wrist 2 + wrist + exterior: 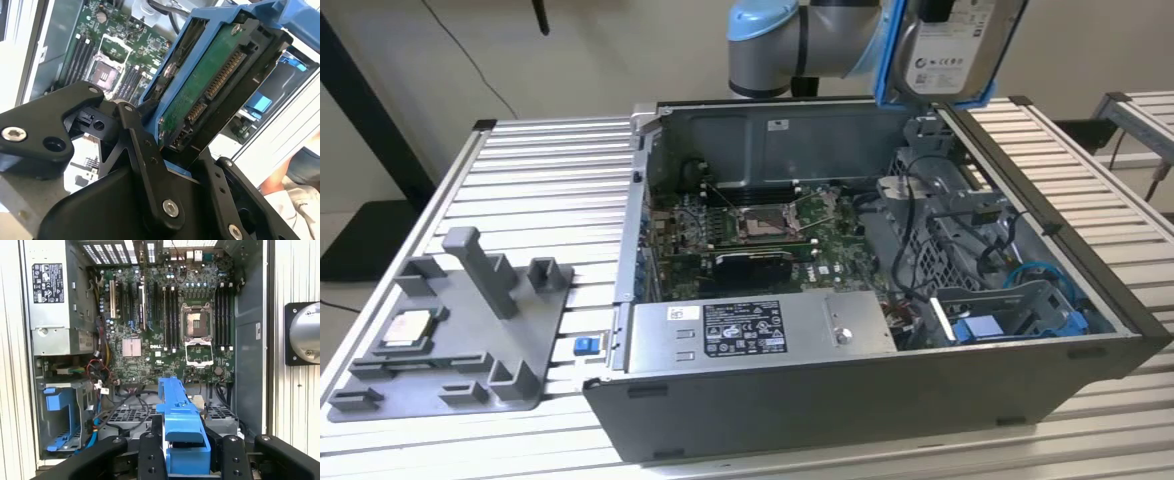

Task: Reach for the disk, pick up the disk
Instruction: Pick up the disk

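The disk [951, 45], a silver drive with a white label and blue plastic rails, hangs upright in the air above the far rim of the open computer case [854, 400], lifted clear of the bays. In the second wrist view the gripper [172, 150] is clamped on its lower end, black fingers [145, 150] pressing the blue rail beside the green circuit board. The case rests on a ribbed aluminium table [534, 190]; open space lies all around the raised drive. On the exterior view's left sits a grey plastic fixture [467, 330] holding a small square chip [406, 327], well apart
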Controlling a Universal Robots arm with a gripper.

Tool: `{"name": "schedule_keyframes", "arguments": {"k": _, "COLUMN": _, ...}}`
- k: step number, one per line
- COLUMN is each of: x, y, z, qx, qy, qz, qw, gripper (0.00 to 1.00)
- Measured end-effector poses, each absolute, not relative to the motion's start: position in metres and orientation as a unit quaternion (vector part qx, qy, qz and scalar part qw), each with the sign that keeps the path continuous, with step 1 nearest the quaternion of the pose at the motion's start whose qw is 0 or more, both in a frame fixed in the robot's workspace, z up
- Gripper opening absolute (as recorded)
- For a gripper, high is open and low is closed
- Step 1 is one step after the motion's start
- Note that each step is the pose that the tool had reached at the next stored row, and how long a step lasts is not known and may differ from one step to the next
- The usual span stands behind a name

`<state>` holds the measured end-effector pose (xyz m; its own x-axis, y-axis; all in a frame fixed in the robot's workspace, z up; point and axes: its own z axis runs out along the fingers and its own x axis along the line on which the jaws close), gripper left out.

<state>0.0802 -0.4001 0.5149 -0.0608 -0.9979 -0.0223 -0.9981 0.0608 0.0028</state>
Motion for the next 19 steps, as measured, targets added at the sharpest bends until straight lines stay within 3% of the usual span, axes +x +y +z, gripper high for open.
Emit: {"name": "schedule_keyframes", "arguments": {"k": 19, "x": 0.101, "y": -0.431, "z": 0.51, "qx": -0.685, "qy": 0.728, "qz": 0.014, "qw": 0.001, "gripper": 0.0}}
